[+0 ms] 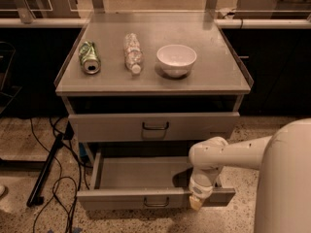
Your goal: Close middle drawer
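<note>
Claw [197, 203], state can't tell, at drawer [112, 196] front's right end, handle [156, 202] left of it; stiff metal, prob slides w/ flat push.

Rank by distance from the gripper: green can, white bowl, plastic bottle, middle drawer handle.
The gripper is at the middle drawer front, right end.
1. middle drawer handle, beside it
2. white bowl, tabletop right
3. plastic bottle, tabletop centre
4. green can, tabletop left

One can [89, 64], one bottle [132, 53], one bowl [176, 59]. Two drawers show, the top drawer [155, 126] and the middle drawer [121, 197]; a third may sit hidden below. One gripper [196, 203], at the middle drawer's front, right end.
</note>
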